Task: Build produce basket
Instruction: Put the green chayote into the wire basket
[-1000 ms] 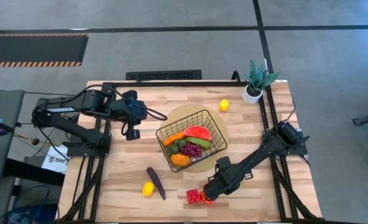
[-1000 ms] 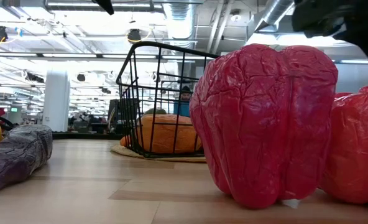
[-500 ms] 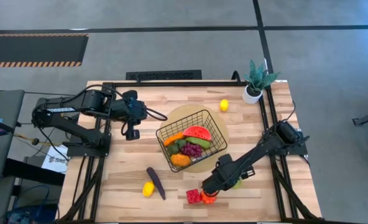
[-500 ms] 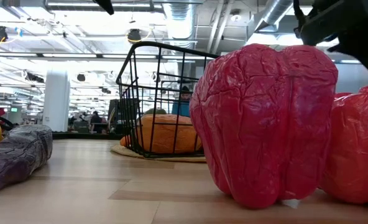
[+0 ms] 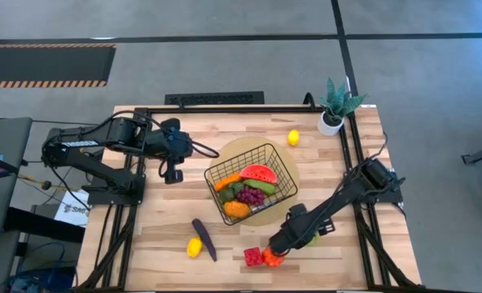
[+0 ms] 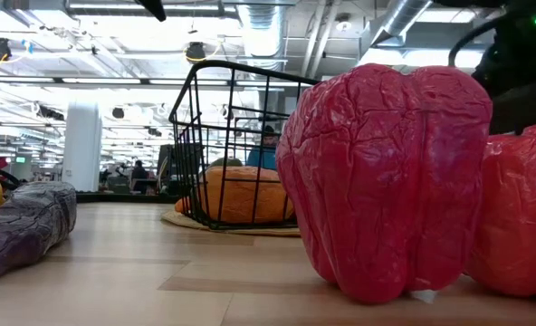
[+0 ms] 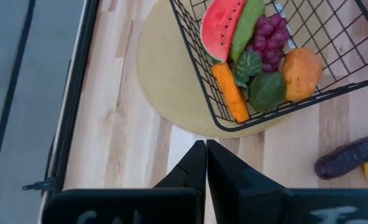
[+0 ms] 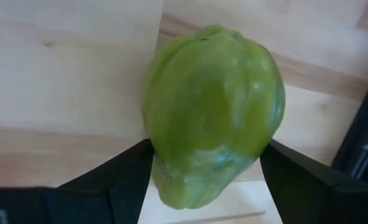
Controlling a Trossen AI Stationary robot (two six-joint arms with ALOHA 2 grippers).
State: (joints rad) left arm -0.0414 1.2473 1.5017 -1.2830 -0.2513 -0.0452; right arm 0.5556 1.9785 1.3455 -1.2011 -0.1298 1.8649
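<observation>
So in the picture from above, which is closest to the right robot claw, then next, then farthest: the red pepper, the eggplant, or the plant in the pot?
From the right gripper:
1. Red pepper, right beside it at the table's front edge.
2. Eggplant, farther along the front, toward the left arm's side.
3. Potted plant, away in the back corner on the right arm's side.

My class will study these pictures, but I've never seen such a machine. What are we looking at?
Two robot arms work at a wooden table. One camera looks down, one sits at table height, one rides each wrist. The basket already holds fruit; a lemon, an eggplant and a red pepper lie outside. The left gripper waits shut beside the basket. The right gripper is low by that pepper, a green fruit before its camera; held or not, unclear.
</observation>
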